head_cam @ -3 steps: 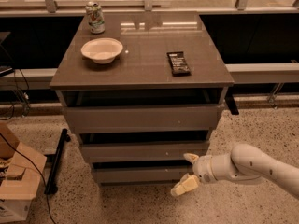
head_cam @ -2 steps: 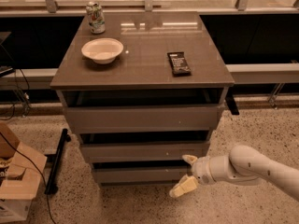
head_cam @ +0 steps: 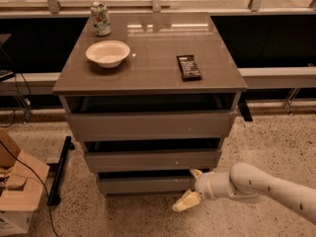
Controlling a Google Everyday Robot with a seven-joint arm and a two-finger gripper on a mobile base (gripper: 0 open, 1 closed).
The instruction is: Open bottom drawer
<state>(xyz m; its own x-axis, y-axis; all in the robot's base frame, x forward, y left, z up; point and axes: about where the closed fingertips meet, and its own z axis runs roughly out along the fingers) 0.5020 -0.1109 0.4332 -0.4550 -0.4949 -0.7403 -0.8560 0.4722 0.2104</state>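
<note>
1. The bottom drawer (head_cam: 143,185) lies low in the centre of the frame, the lowest of three grey fronts.
2. The gripper (head_cam: 190,187) is at its right end, fingers (head_cam: 185,202) spread: one by the front's top edge, one lower.
3. The surface (head_cam: 153,48) above carries a bowl (head_cam: 108,52), a can (head_cam: 100,19) and a dark packet (head_cam: 188,66).

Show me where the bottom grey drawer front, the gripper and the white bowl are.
narrowest grey bottom drawer front (head_cam: 143,185): camera view, middle of its face.
gripper (head_cam: 192,187): camera view, open, at that drawer's right end, midway between fingertips.
white round bowl (head_cam: 108,52): camera view, its inner hollow.
</note>
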